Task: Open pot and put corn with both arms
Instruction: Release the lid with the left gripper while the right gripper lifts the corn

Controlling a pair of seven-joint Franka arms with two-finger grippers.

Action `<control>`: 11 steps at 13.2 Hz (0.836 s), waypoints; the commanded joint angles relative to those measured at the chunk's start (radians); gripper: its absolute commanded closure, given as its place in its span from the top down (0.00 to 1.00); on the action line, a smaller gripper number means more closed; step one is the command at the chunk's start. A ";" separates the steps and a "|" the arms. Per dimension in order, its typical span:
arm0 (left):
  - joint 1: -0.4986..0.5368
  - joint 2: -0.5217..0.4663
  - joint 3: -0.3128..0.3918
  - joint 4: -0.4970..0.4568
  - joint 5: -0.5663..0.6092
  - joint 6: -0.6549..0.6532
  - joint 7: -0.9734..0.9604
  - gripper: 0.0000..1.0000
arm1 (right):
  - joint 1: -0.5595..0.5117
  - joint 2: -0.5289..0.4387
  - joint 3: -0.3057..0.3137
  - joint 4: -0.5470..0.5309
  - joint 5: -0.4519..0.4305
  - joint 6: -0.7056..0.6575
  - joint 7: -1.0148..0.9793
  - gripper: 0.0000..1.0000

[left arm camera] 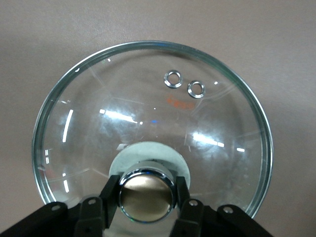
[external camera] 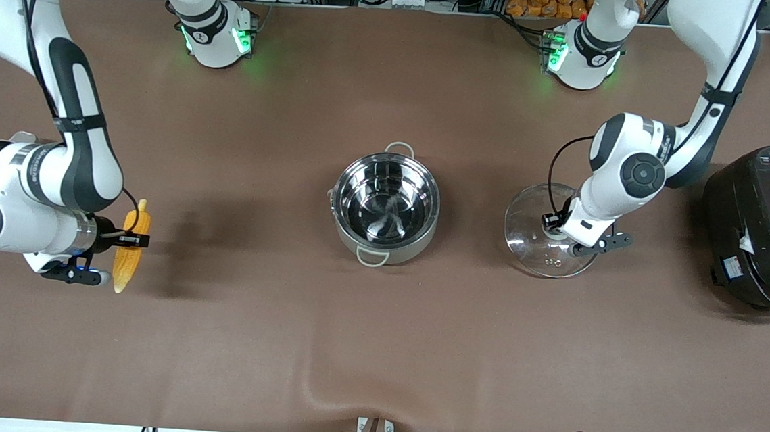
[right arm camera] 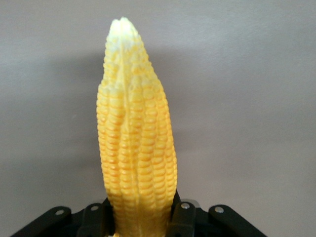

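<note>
Opening looks done: the round shiny stainless-steel pot [external camera: 386, 206] stands uncovered and empty at mid-table, its clear glass lid [external camera: 537, 243] lying on the table toward the left arm's end, the left gripper [left arm camera: 146, 197] clamped on the lid's copper-coloured knob [left arm camera: 146, 196]. The right gripper [right arm camera: 143, 219] grips the yellow-orange corn cob [external camera: 131, 247] at the right arm's end. Remaining, by my judgement: carry cob over and drop it in.

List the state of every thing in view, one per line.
Pot: open, empty, upright.
Glass lid: off the pot, on the table toward the left arm's end.
Corn: gripped.
Left claw: shut on the lid's knob.
Right claw: shut on the corn.
Rice cooker: closed.
</note>
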 commanded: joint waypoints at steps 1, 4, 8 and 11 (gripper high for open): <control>0.021 0.018 -0.006 0.002 0.000 0.031 0.019 0.00 | 0.040 -0.052 -0.004 -0.010 0.018 -0.053 0.021 0.00; 0.027 0.041 -0.006 0.004 0.000 0.045 0.019 0.00 | 0.110 -0.089 -0.004 -0.009 0.027 -0.093 0.064 0.00; 0.038 0.046 -0.008 0.019 0.000 0.040 0.016 0.41 | 0.256 -0.100 -0.004 0.037 0.049 -0.134 0.245 0.00; 0.032 0.014 -0.011 0.039 -0.001 0.028 -0.001 1.00 | 0.380 -0.093 -0.005 0.094 0.049 -0.134 0.382 0.00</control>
